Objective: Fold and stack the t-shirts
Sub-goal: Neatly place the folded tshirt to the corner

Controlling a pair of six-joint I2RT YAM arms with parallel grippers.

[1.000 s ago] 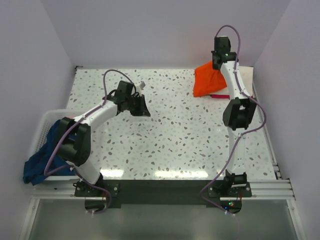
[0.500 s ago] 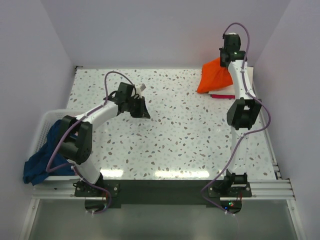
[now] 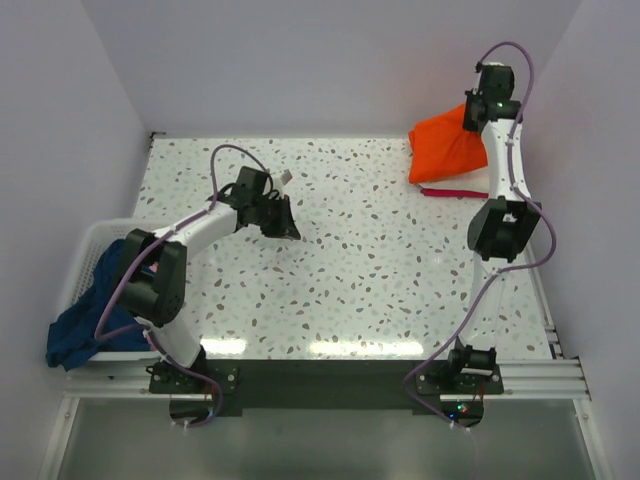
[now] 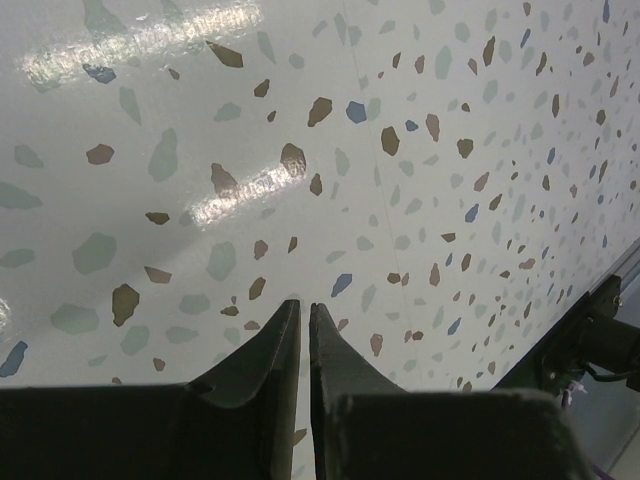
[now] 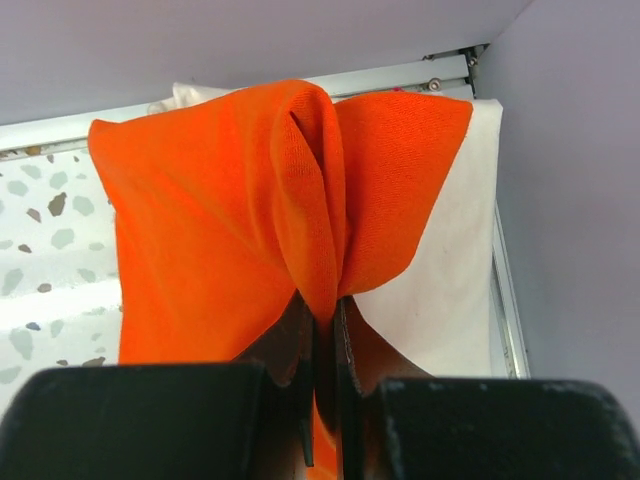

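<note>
My right gripper (image 3: 470, 118) is shut on a bunched fold of the bright orange t-shirt (image 3: 447, 150) and holds it raised at the far right corner; in the right wrist view the orange cloth (image 5: 230, 220) hangs from the pinch at my right gripper (image 5: 325, 312). A cream-white t-shirt (image 5: 455, 270) lies under it, and a red edge (image 3: 452, 191) shows beneath. A navy blue t-shirt (image 3: 88, 315) hangs over the basket at the left. My left gripper (image 3: 288, 215) is shut and empty over bare table left of centre; its tips (image 4: 304, 310) nearly touch.
A white slatted basket (image 3: 88, 236) stands at the left table edge. The speckled tabletop (image 3: 380, 270) ends at walls at the back and both sides. A metal rail (image 3: 545, 290) runs along the right edge.
My right gripper has lifted the orange t-shirt up and to the right, toward the back right corner. The left arm has barely moved.
</note>
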